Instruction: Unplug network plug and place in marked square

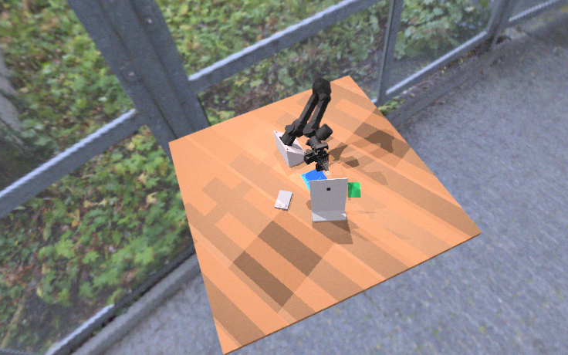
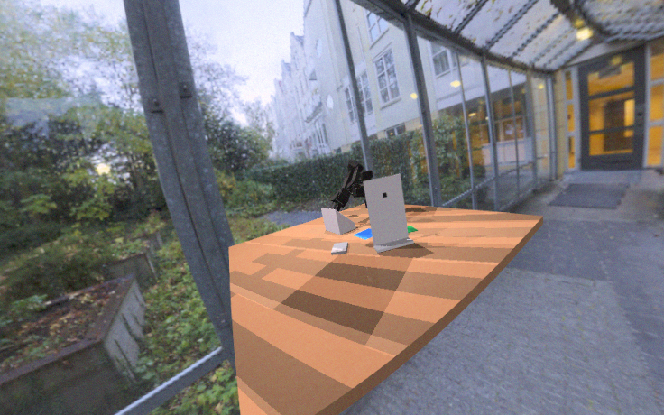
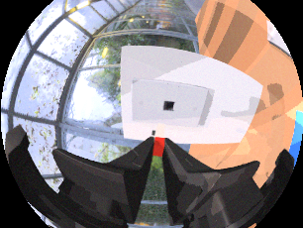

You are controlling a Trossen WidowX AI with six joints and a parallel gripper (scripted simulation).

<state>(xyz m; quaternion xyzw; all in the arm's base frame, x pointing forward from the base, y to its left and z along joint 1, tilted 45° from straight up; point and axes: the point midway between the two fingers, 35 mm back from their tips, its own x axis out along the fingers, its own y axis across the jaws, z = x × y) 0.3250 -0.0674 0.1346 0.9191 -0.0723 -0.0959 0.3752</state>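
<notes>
The white panel (image 1: 328, 202) (image 2: 386, 221) (image 3: 228, 111) stands upright. In the wrist view its socket (image 3: 168, 105) is a dark, open hole in a raised grey block, with no plug in it. My gripper (image 1: 325, 170) (image 3: 158, 141) is shut on the plug (image 3: 158, 147), which shows as a small red piece with a pale front between the fingertips. The plug is out of the socket and held in the air, apart from the panel. A blue square (image 1: 314, 175) (image 2: 363, 235) and a green square (image 1: 353, 190) (image 2: 411, 229) lie flat on the table; the panel partly hides both.
A small white box (image 1: 283, 199) (image 2: 339, 247) lies on the table beside the panel. A white wedge-shaped block (image 1: 294, 157) (image 2: 337, 221) stands behind the blue square, close to the arm. The panel's foot (image 1: 328, 216) lies on the table.
</notes>
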